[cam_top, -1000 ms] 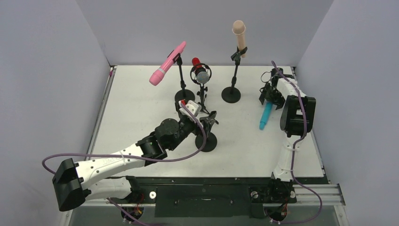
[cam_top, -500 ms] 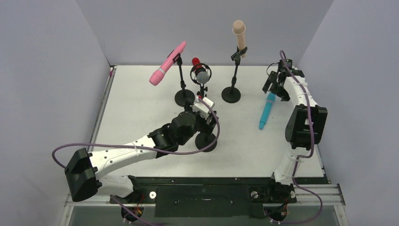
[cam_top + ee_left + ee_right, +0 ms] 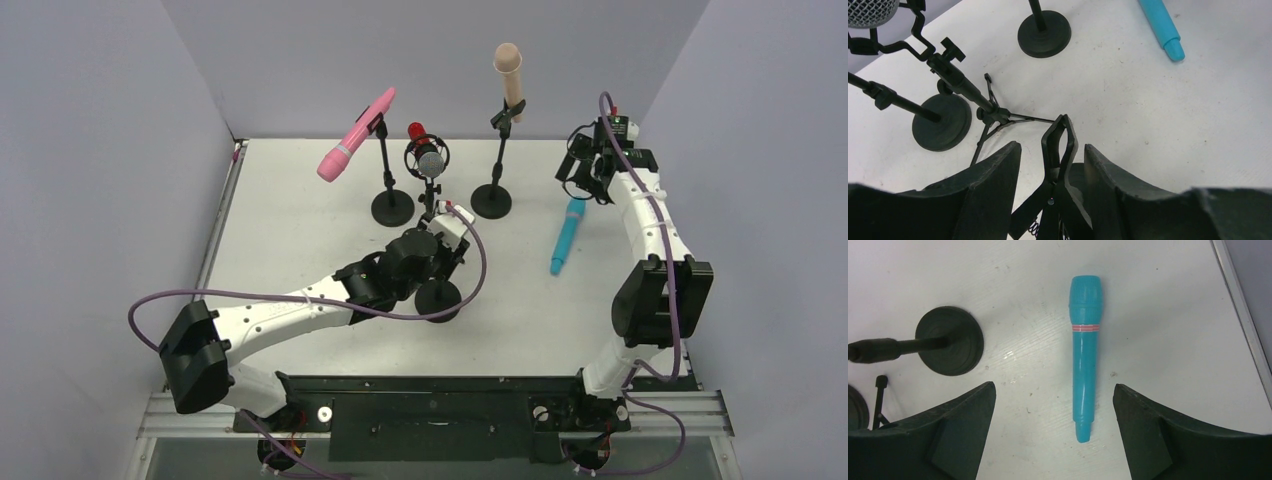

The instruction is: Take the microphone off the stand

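Now, entries keyed to the empty stand (image 3: 438,295) at front centre of the table (image 3: 300,230).

Teal microphone (image 3: 565,236): off the stand, lies flat on the table to the right of the empty stand and well apart from it. Head points to the back wall, tail to the near edge. Thin red band just below the head, seen in the right wrist view (image 3: 1084,355). Touches neither gripper.

Left gripper (image 3: 450,240): sits directly over the empty stand, at clip height. In the left wrist view (image 3: 1052,147) jaws are spread, one finger on each side of the stand's black clip (image 3: 1058,145). Bare gap on both sides, no pinch. Clip holds nothing.

Right gripper (image 3: 588,182): up in the air, to the right of the empty stand and further back. Jaws spread wide in the right wrist view (image 3: 1054,387), nothing between the fingers but table and the teal microphone far below.

Behind the empty stand, all mounted:
- pink microphone (image 3: 356,133), back left, tilted on its round-base stand
- red-and-grey microphone (image 3: 427,155), straight behind, in a cradle on a tripod
- beige microphone (image 3: 508,70), back right, head up
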